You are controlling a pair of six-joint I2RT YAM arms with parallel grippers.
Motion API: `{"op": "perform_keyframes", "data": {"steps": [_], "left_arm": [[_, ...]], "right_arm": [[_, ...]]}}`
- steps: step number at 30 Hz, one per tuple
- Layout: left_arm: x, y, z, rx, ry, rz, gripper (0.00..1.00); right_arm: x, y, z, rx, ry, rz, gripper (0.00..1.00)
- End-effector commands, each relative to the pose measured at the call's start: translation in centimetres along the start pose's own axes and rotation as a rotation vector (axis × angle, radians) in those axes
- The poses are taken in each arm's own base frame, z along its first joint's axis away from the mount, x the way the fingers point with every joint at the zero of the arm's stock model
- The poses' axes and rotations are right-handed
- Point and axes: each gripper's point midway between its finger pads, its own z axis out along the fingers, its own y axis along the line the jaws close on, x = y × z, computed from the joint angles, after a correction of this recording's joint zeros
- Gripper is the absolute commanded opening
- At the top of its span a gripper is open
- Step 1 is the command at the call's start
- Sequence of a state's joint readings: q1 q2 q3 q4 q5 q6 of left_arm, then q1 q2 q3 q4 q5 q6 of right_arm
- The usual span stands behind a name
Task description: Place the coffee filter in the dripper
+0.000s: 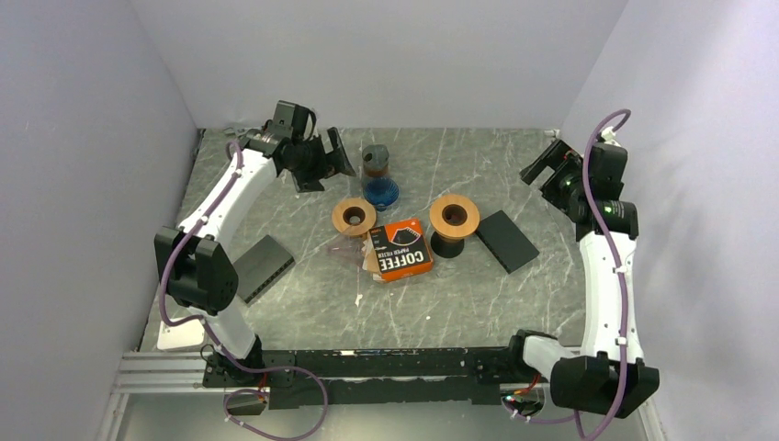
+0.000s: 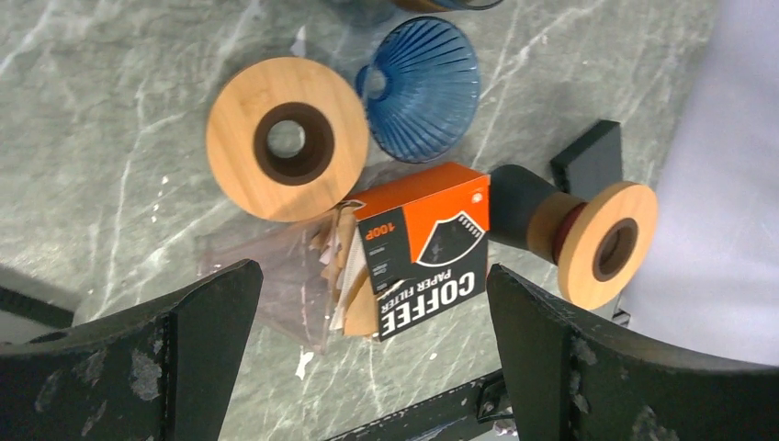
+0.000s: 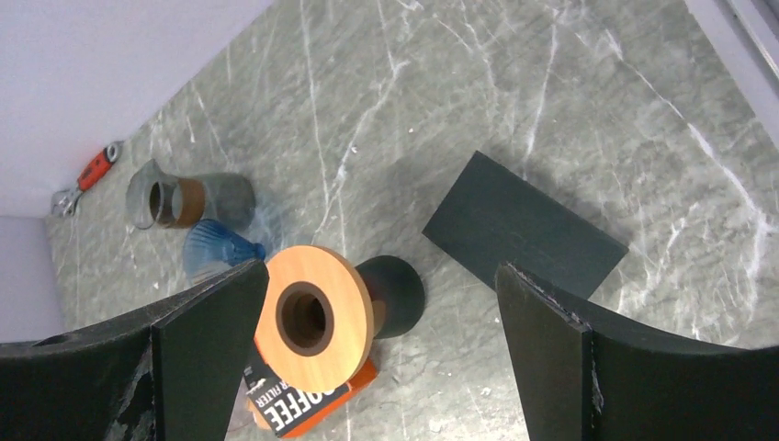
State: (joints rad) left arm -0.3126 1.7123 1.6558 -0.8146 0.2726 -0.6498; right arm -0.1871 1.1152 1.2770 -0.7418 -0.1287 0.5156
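Left gripper point(image 2: 372, 308) and right gripper point(image 3: 381, 276) both spread wide, empty. Coffee filter box point(image 1: 400, 249) sits mid-table between wooden ring point(image 1: 354, 217) and wooden stand point(image 1: 454, 220), blue dripper point(image 1: 380, 192) just behind; table point(image 1: 459, 308) edges have room.

Hemmed in on three sides by plain pale-lilac walls point(image 1: 386, 64) — grey, white-veined marble tabletop point(image 1: 478, 303) underneath, evenly lit, shadows soft.
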Motion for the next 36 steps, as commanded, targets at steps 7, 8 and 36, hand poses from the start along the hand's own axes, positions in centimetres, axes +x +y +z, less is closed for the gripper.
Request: {"op": "perform_keyframes", "data": {"steps": [7, 8, 36], "left_arm": [[-0.4, 3.7, 0.0, -0.134, 0.006, -0.071, 0.99], [-0.3, 3.9, 0.3, -0.127, 0.019, -0.08, 0.98], [9.4, 4.4, 2.4, -0.33, 0.391, 0.298, 0.87]], "right_arm": [[2.0, -1.4, 2.7, 0.035, 0.07, 0.06, 1.0], [2.4, -1.7, 3.0, 0.05, 0.092, 0.069, 1.0], [7.1, -0.7, 7.1, 0.029, 0.389, 0.263, 1.0]]}}
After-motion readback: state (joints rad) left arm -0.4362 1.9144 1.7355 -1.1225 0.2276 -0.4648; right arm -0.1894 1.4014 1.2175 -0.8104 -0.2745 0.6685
